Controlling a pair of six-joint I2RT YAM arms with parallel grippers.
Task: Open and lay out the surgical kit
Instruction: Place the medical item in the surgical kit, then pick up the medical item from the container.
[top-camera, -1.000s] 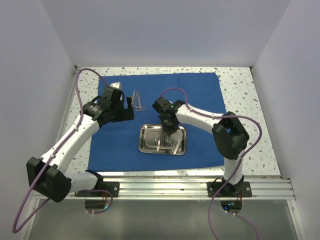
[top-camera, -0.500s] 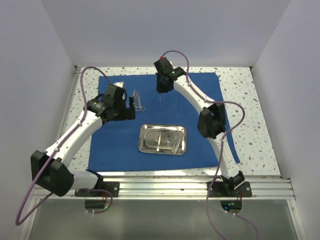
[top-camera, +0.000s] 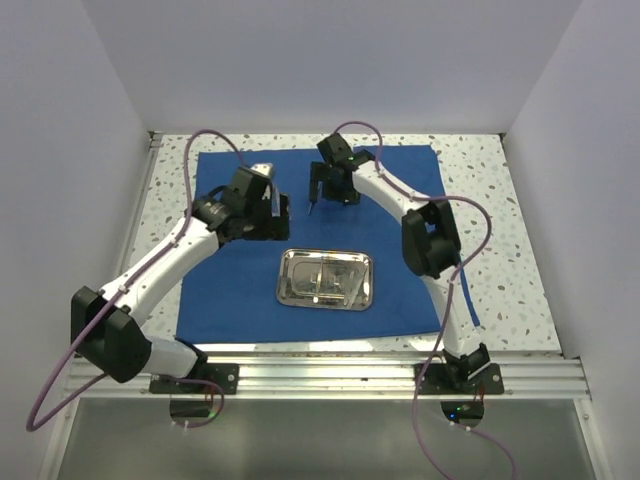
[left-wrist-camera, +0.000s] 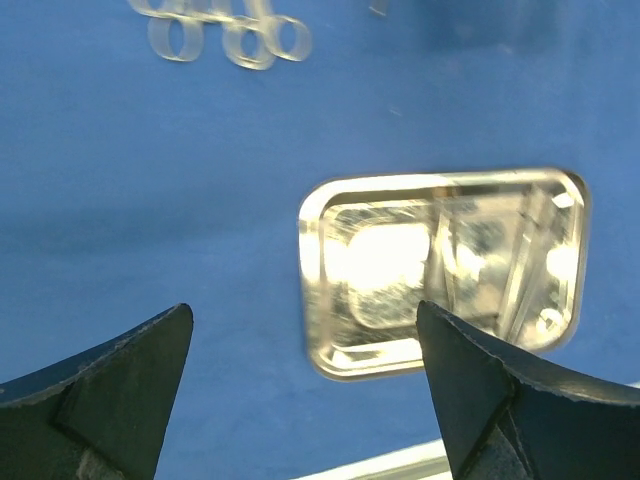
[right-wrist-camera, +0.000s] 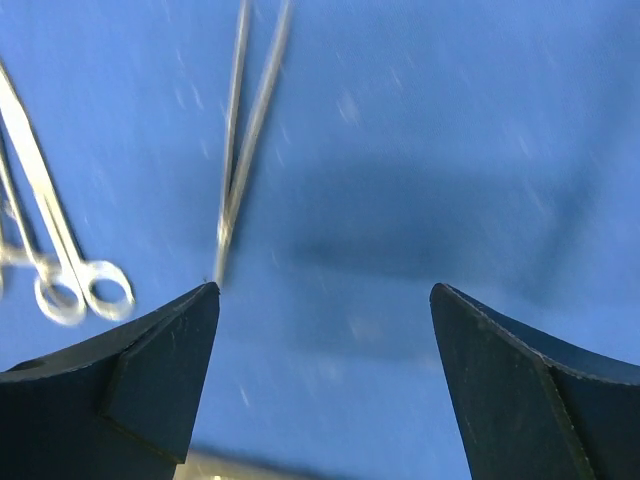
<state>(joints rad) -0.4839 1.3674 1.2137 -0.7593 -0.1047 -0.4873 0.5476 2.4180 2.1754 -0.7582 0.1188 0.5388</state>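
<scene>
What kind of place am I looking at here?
Likely a robot lab test cell: plain white walls box in a speckled tabletop, where a royal-blue cloth holds a shiny rectangular steel tray.

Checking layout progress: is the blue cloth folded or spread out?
Spread: the blue cloth lies flat and unfolded, with the tray sitting on it.

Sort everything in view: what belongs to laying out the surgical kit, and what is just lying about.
Belongs: blue drape, steel tray, ring-handled instruments, tweezers.
Just there: speckled table, purple cables, metal rail.
</scene>
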